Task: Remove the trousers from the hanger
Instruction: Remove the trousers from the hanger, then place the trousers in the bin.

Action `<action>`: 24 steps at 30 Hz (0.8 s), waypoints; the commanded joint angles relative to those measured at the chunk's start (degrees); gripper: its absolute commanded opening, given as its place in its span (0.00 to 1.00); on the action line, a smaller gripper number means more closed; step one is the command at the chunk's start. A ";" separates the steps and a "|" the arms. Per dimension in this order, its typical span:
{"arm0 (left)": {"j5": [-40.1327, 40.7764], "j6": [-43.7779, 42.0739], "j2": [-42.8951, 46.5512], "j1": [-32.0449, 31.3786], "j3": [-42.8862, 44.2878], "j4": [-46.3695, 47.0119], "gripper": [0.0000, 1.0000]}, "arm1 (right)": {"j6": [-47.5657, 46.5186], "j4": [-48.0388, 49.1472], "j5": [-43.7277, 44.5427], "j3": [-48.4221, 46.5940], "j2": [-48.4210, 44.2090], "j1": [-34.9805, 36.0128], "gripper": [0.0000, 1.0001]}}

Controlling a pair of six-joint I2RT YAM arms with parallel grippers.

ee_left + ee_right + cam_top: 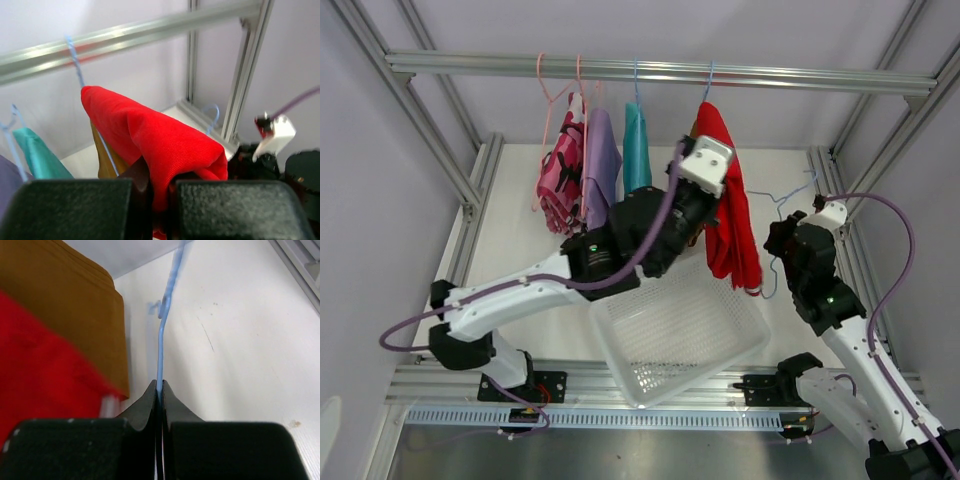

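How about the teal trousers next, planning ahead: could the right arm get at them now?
Probably not: the right gripper is shut on the blue hanger, and the red trousers and the left arm lie between it and the teal trousers.

**Left arm** (510, 305): white moulded link shells joined by black cylindrical joint housings. A lilac cable (669, 198) runs along the outside of the links. A green indicator light (592, 246) shows on one black joint. A white box-shaped wrist housing (706, 163) caps the far end.

**Right arm** (870, 370): same white shells and black joints, with a lilac cable loop (912, 245) and a green light (832, 297).

**Bases:** each arm has a black base bracket (525, 385) at the near edge.

**Left gripper** (159, 185) and **right gripper** (159, 392): black matte fingers (75, 210) with a fine grained surface. Small pale specks mark the right pair.
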State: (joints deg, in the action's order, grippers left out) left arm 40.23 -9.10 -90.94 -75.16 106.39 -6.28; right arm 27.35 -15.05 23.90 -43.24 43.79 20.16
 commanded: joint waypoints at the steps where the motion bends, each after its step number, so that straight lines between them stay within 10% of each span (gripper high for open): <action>1: 1.61 -0.30 9.98 -0.34 0.22 12.88 0.01 | 0.07 -1.12 0.27 0.97 -1.78 -0.30 0.00; 24: 12.67 8.58 37.49 -10.18 -38.08 13.93 0.01 | -0.99 -5.69 -1.49 0.53 -5.56 -1.35 0.00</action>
State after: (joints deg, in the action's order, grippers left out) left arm 48.40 -3.44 -58.83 -83.72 68.82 -0.86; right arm 26.92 -21.39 23.00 -42.11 38.54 19.09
